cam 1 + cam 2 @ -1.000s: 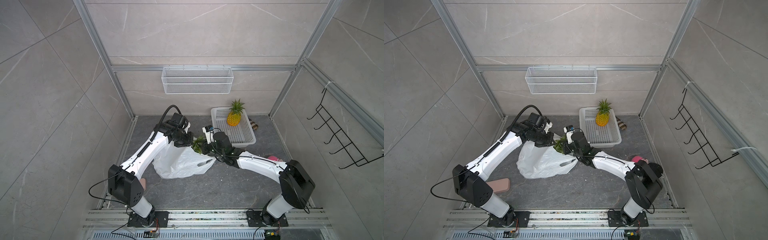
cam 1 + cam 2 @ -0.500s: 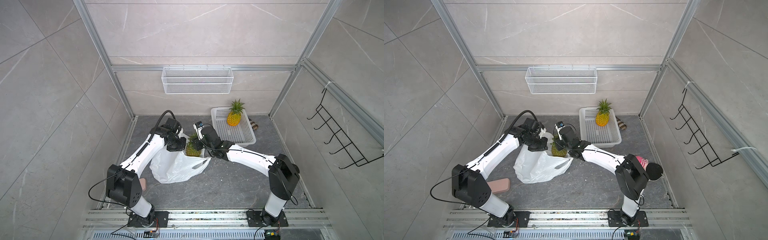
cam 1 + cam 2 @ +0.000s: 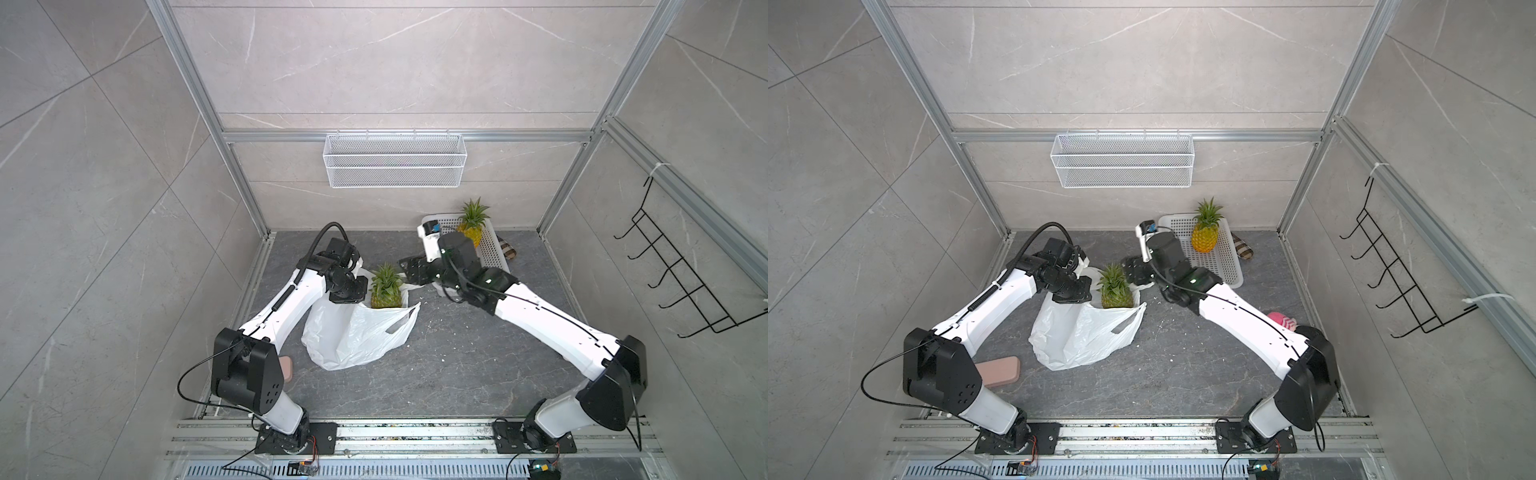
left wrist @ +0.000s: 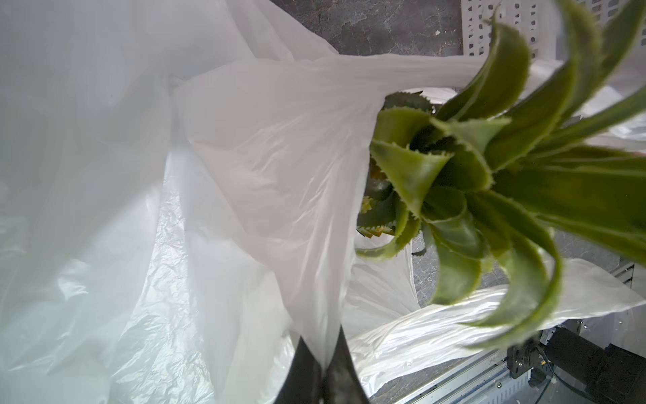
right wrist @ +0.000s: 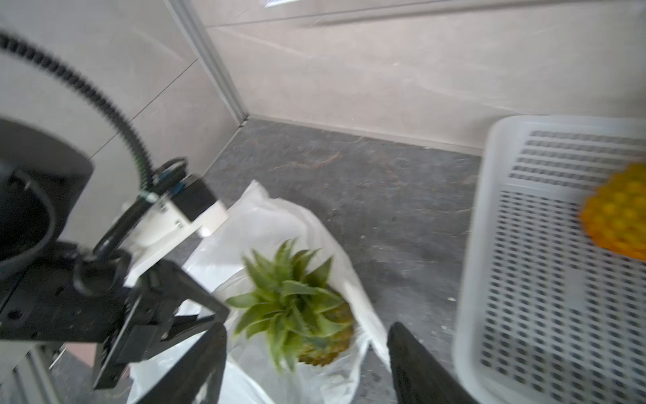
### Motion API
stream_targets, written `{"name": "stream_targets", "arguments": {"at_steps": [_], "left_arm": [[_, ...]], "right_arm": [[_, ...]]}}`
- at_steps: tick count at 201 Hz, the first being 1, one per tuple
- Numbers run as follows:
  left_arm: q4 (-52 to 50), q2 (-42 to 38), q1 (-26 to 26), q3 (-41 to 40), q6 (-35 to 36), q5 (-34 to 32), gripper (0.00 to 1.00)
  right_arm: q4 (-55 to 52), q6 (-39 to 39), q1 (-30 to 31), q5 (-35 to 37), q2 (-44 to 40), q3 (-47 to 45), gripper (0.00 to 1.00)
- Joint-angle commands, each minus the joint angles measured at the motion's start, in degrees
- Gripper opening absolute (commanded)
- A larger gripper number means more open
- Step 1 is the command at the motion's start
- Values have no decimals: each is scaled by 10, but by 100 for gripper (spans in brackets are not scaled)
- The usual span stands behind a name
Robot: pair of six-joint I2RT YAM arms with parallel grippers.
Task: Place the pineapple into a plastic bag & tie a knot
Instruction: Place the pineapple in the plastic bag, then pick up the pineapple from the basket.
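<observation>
The pineapple (image 3: 386, 291) (image 3: 1116, 291) stands crown up in the open mouth of the white plastic bag (image 3: 357, 336) (image 3: 1084, 336); its lower body is hidden behind the bag's front wall. My left gripper (image 3: 359, 297) (image 3: 1079, 296) (image 4: 323, 349) is shut on the bag's rim beside the green crown (image 4: 472, 175). My right gripper (image 3: 406, 267) (image 3: 1130, 266) (image 5: 307, 328) is open, apart from the pineapple (image 5: 300, 314) on the basket side, with nothing between its fingers. One handle strip (image 4: 402, 66) stretches loose. No knot is in view.
A white perforated basket (image 3: 492, 253) (image 3: 1225, 266) (image 5: 545, 280) at the back right holds a yellow pineapple (image 3: 471, 232) (image 3: 1204, 241). A striped object (image 3: 1241, 247) lies beside it. A pink block (image 3: 998, 371) lies by the left arm, a pink item (image 3: 1282, 320) under the right arm.
My right gripper has opened, let go of the pineapple and drawn back toward the basket. The pineapple now stands in the bag's mouth. The left gripper stays shut on the bag.
</observation>
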Motion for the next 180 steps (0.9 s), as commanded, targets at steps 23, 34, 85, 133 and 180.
{"name": "stream_targets", "arguments": {"at_steps": [23, 34, 85, 133, 180], "left_arm": [[10, -26, 3, -5, 20, 12, 0], [12, -27, 3, -6, 20, 15, 0], [10, -26, 2, -1, 21, 20, 0], [10, -27, 3, 1, 25, 22, 0], [10, -26, 3, -1, 28, 21, 0]], "right_arm": [[-134, 37, -137, 98, 84, 114, 85], [-136, 30, -159, 110, 115, 152, 90], [-186, 16, -220, 130, 293, 370, 99], [-227, -27, -245, 150, 457, 578, 98], [-254, -34, -261, 124, 593, 763, 95]]}}
